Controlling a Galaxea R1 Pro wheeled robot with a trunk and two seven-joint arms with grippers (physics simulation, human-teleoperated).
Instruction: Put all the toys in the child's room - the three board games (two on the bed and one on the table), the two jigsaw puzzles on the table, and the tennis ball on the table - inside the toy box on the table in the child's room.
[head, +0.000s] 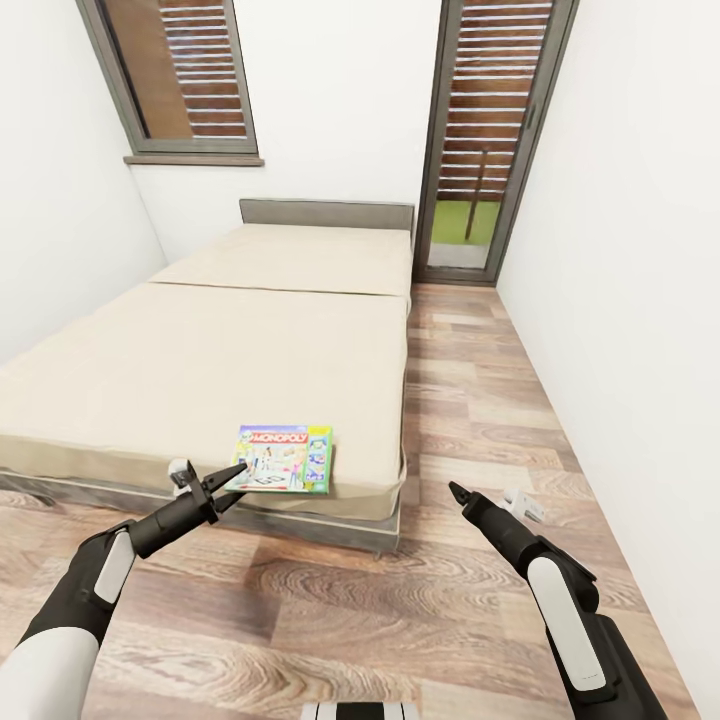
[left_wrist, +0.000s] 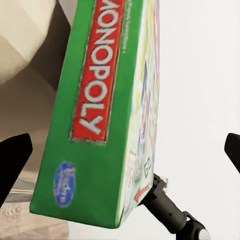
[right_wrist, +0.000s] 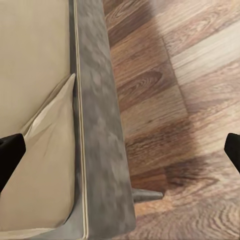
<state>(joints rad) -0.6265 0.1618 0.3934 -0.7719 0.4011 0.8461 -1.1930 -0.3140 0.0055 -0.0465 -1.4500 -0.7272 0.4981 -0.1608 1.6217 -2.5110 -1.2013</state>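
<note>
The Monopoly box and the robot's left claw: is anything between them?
No. In the left wrist view the Monopoly box sits between the open left gripper's fingers, with nothing in the way.

Low wide bed (head: 230, 350) with plain beige mattress in two sections, grey frame and headboard — standing on wood-plank floor (head: 470, 420), short leg visible under the near corner. Flat on the mattress near the foot edge, toward the floor side — one colourful "Monopoly" box (head: 284, 459).

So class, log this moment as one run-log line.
left gripper: open, at Monopoly box | box: on bed near corner | right gripper: open, over floor
</note>
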